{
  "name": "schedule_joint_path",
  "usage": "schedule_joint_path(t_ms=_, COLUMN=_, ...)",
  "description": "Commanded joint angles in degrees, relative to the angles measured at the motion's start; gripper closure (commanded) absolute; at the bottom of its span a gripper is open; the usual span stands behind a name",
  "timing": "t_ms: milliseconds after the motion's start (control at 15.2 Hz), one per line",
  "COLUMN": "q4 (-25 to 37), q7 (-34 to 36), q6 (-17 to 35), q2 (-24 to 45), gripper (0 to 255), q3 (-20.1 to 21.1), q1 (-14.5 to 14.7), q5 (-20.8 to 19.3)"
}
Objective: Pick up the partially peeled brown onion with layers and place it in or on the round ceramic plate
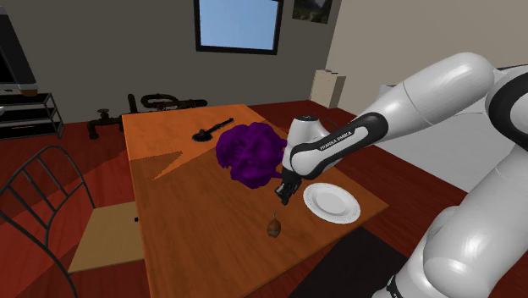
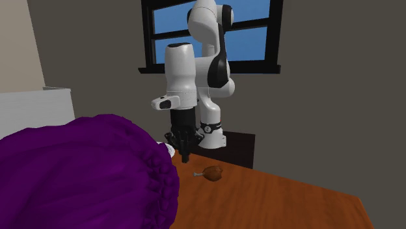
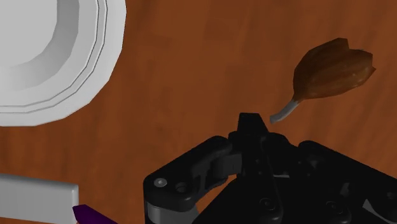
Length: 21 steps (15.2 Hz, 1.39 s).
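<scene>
Black jaws pressed together on nothing hang above the wooden worktop point(image 1: 186, 212) between the white plate point(image 1: 332, 203) and the brown onion point(image 1: 273, 226), which lies on its side, apart from the plate, to its left in the shoulder view, nearer than the purple cloth point(image 1: 250, 152).

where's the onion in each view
Shoulder view: onion on the table, just below the gripper, lower left of the plate.
Second exterior view: onion on the table, right of the gripper.
Wrist view: onion past the gripper, on the side away from the plate.
Shared landmark: the black gripper, close by the onion.
</scene>
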Motion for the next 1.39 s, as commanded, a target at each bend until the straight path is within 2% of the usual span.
schedule_joint_path(t_ms=0, q4=0.00, q7=0.00, q6=0.00, q2=0.00, gripper=255, q3=0.00, q1=0.00, q5=0.00)
schedule_joint_path(t_ms=66, q4=0.00, q7=0.00, q6=0.00, q2=0.00, gripper=255, q3=0.00, q1=0.00, q5=0.00)
schedule_joint_path(t_ms=132, q4=0.00, q7=0.00, q6=0.00, q2=0.00, gripper=0, q3=0.00, q1=0.00, q5=0.00)
schedule_joint_path(t_ms=594, q4=1.48, q7=3.75, q6=-3.77, q2=2.50, gripper=0, q3=5.03, q1=5.12, q5=3.12)
schedule_joint_path(t_ms=1056, q4=0.11, q7=3.93, q6=2.32, q2=7.21, gripper=0, q3=5.29, q1=5.33, q5=2.98)
schedule_joint_path(t_ms=1320, q4=0.03, q7=3.95, q6=2.82, q2=7.62, gripper=0, q3=5.30, q1=5.36, q5=2.96)
